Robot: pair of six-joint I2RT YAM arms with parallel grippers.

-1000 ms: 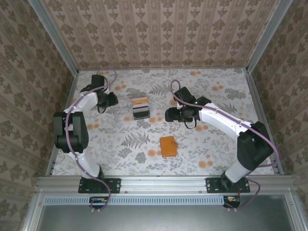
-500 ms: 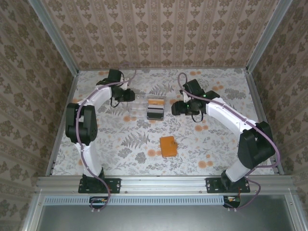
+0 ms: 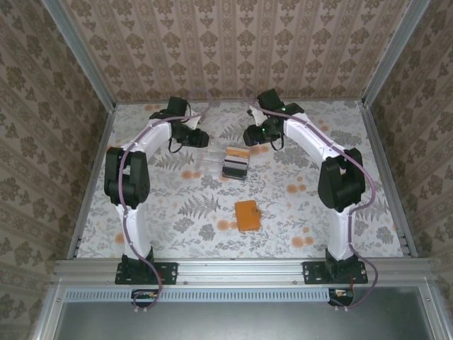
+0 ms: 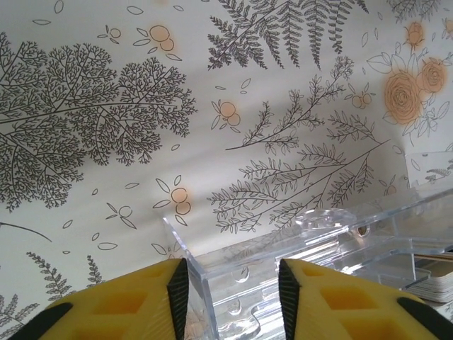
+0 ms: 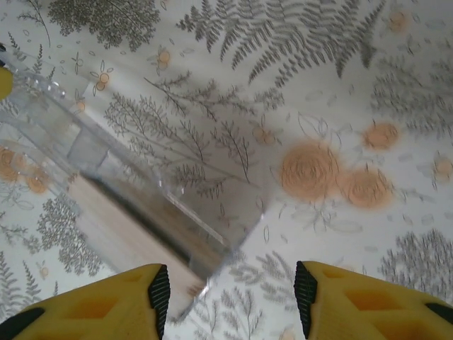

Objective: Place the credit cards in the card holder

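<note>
A: Spotted the credit cards [image 3: 236, 166]?
B: Stacked inside the clear plastic box [image 3: 211, 161], on the far half of the table [image 3: 304, 205].
A: And the card holder [image 3: 247, 215]?
B: Lying flat on the table, well apart from the box, nearer the arm bases.
A: Left gripper [image 4: 230, 287]?
B: Parted, with a corner of the box wall between the fingers, not pinched.
A: Right gripper [image 5: 230, 294]?
B: Parted too, hovering by the box's other end, gripping nothing.
</note>
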